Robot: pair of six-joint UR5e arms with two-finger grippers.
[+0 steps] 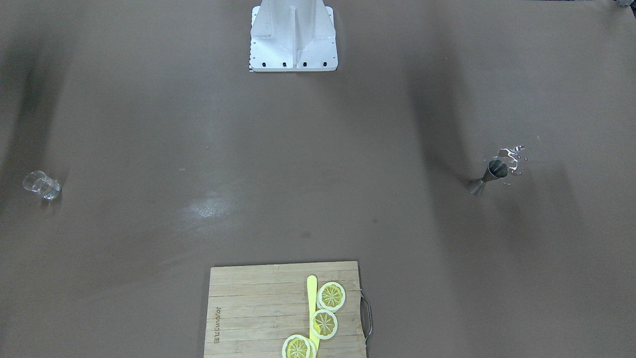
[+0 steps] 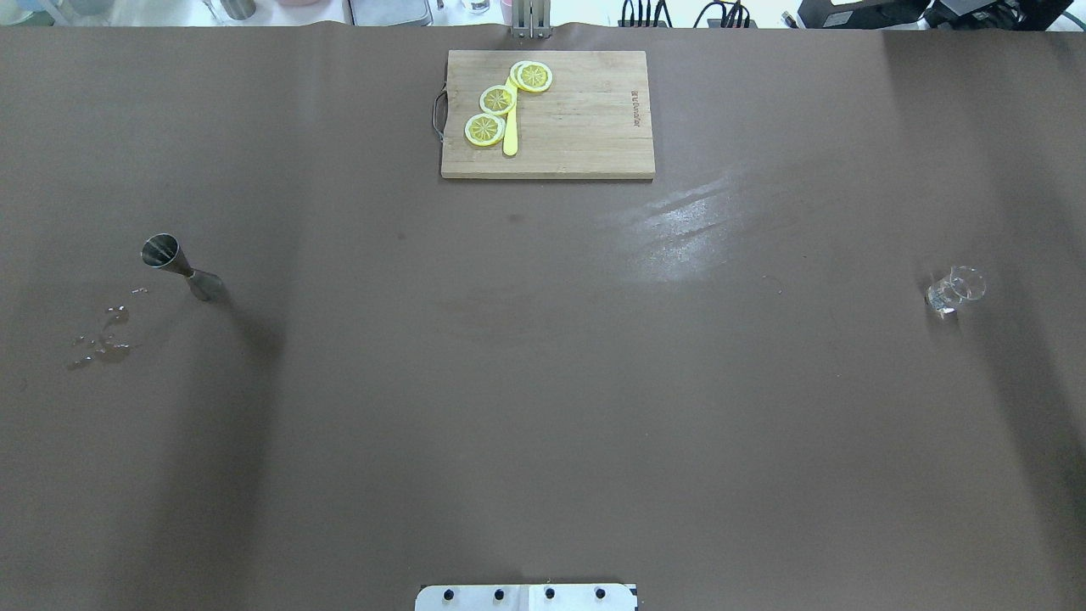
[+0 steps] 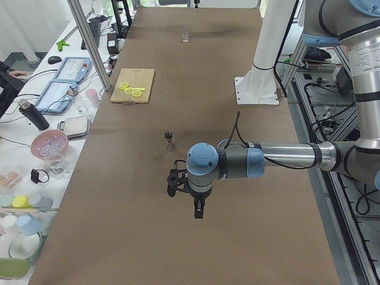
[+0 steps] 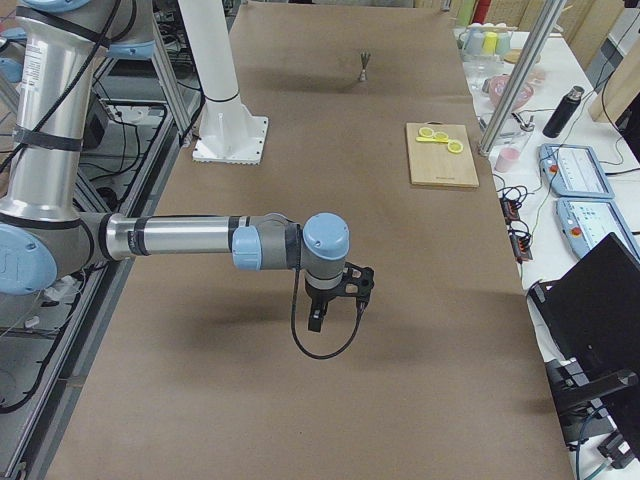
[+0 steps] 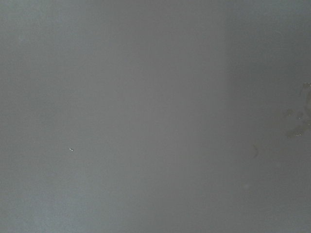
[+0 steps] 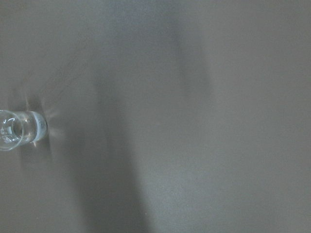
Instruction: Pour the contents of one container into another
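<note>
Hanging above the brown desk (image 2: 543, 382), the left end effector (image 3: 199, 211) points down in the left side view; whether its fingers are spread or pressed together I cannot tell. The same goes for the right end effector (image 4: 316, 321), seen only from the right side. Neither touches anything. The jigger (image 2: 181, 268) stands upright and alone on the robot's left, well apart from the left end effector, with a small wet patch (image 2: 100, 341) near it. The clear glass (image 2: 955, 290) stands far off on the robot's right side.
</note>
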